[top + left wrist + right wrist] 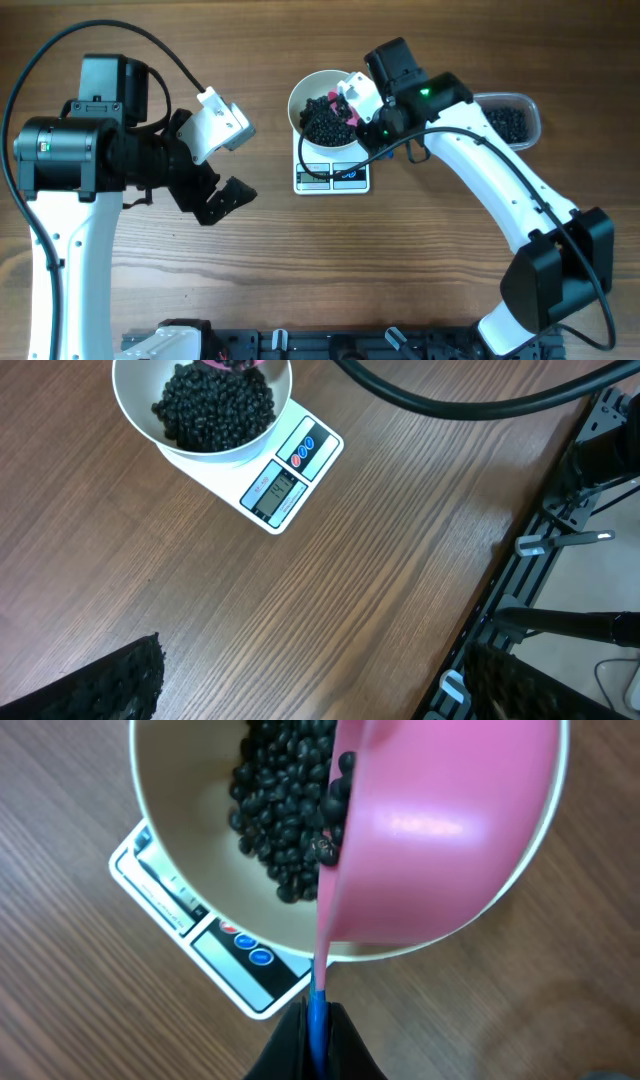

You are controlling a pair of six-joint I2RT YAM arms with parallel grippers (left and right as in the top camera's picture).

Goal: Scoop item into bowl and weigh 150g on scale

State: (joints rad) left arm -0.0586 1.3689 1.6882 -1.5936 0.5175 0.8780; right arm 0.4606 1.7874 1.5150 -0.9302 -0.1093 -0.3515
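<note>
**Scoop tipped over the bowl, right jaws clamped on its handle**

The right gripper (pixel 316 1028) has its jaws pressed together on the thin handle of the pink scoop (pixel 440 830). The scoop juts forward from the fingertips and is rolled onto its side, so its open mouth faces down into the bowl (pixel 160 840) directly beneath it. That tilt looks meant to let the beans (pixel 270 830) slide out. A few cling at the scoop's lip, and the rest lie heaped in the bowl just below its open side.

The bowl sits on the scale (pixel 165 898). The scale's display and buttons poke out from under the rim on the gripper's near side, presumably so the weight can be read while pouring. The digits are too small to read with confidence.

Behind the right gripper, away from the bowl, stands the clear tub (pixel 512 120) with more beans, near enough for short refill trips. The left gripper (pixel 232 160) hangs well apart from the bowl, jaws spread wide and holding nothing, apparently parked out of the pour's way.
</note>
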